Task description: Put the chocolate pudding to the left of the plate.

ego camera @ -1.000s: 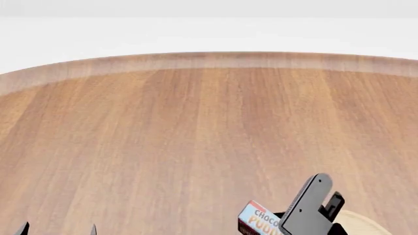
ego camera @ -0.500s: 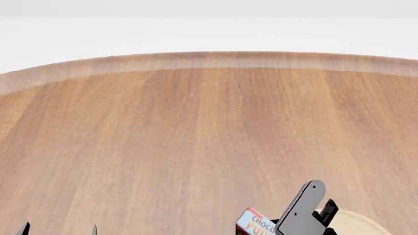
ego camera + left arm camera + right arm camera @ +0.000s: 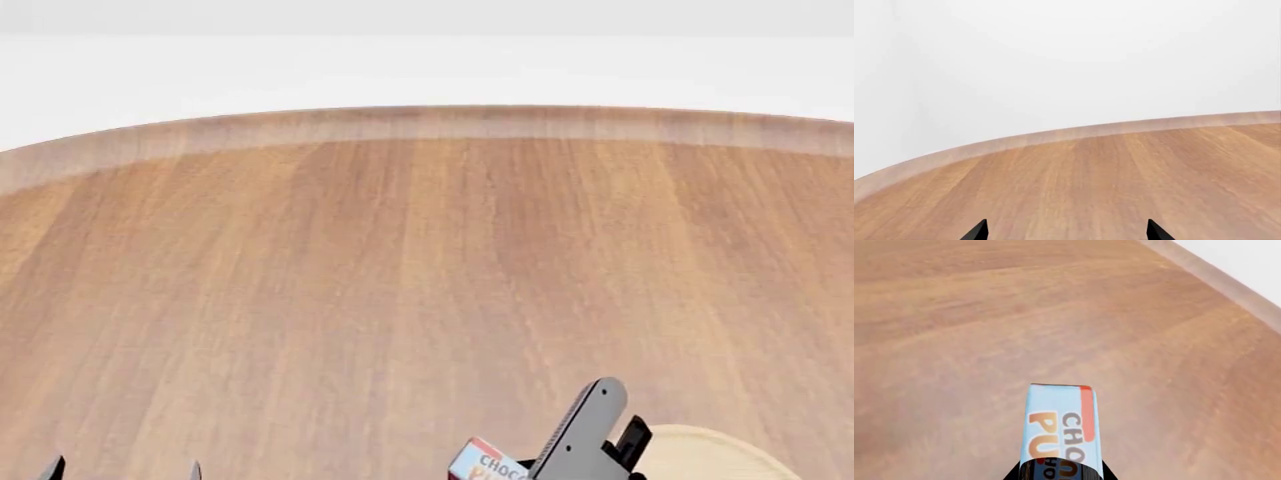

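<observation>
The small rectangular chocolate pudding carton [image 3: 1061, 432], light blue on its lettered face with a red edge and orange and brown lettering, sticks out lengthwise from between the two black fingers [image 3: 1014, 474] of the right gripper [image 3: 1061, 475], which are closed against its two long sides at the near end; the far end of the carton projects free beyond the fingertips, with the wooden tabletop behind it. In the head view the same carton [image 3: 486, 465] shows only as a blue and red corner at the lower edge, touching the left side of the grey and black right gripper [image 3: 541, 470], whose body rises tilted above it. Just to the right of that gripper lies the flat round pale tan wooden plate [image 3: 714, 455], partly cut off by the edge, so the carton sits left of the plate with the gripper between them. The round brown wood-grain table [image 3: 400, 260] spreads wide beyond. The left gripper [image 3: 1064, 232] shows only two dark fingertips [image 3: 977, 231] set well apart, spread open with nothing between them, above the tabletop [image 3: 1121, 180].
</observation>
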Available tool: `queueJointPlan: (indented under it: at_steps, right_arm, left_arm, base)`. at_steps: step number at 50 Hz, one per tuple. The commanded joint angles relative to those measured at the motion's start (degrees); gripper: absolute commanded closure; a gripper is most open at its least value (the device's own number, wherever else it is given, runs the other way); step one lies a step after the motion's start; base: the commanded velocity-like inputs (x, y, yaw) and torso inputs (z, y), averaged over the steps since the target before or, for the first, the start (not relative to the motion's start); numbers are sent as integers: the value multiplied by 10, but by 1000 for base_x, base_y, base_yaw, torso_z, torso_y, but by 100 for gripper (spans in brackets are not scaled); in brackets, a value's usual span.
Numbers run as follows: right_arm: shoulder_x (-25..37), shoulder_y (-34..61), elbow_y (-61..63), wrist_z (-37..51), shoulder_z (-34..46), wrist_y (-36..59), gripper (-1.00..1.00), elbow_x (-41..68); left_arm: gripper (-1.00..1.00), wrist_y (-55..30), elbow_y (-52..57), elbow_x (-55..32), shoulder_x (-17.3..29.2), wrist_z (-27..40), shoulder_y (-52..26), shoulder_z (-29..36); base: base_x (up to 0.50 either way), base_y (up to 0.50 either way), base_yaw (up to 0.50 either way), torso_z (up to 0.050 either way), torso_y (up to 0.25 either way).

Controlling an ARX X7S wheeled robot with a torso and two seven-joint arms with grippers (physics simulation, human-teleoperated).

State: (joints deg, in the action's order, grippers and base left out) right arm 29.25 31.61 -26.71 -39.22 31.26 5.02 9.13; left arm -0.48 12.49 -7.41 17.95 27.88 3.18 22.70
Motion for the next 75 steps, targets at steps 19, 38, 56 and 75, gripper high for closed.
queueJointPlan:
  at_steps: [19, 38, 56, 75]
  right_arm:
    - [-50, 34, -133, -10, 19, -77, 100, -23]
    - [-88, 64, -274, -13, 29, -154, 100, -35]
    - [-138, 110, -481, -8, 41, -262, 100, -58]
    - [-141, 100, -482, -8, 32, -259, 100, -71]
  left_arm:
    - [-100, 1, -1, -2, 3, 2, -3, 6]
    - [-100, -3, 4, -3, 4, 5, -3, 11]
    - [-100, 5, -6, -4, 5, 5, -4, 14]
    - [-100, 2, -2, -4, 7, 8, -6, 18]
  base:
    - [0, 0, 0, 0, 0]
    - [0, 0, 0, 0, 0]
    - [0, 0, 1, 0, 0]
    - [1, 0, 2, -2, 0]
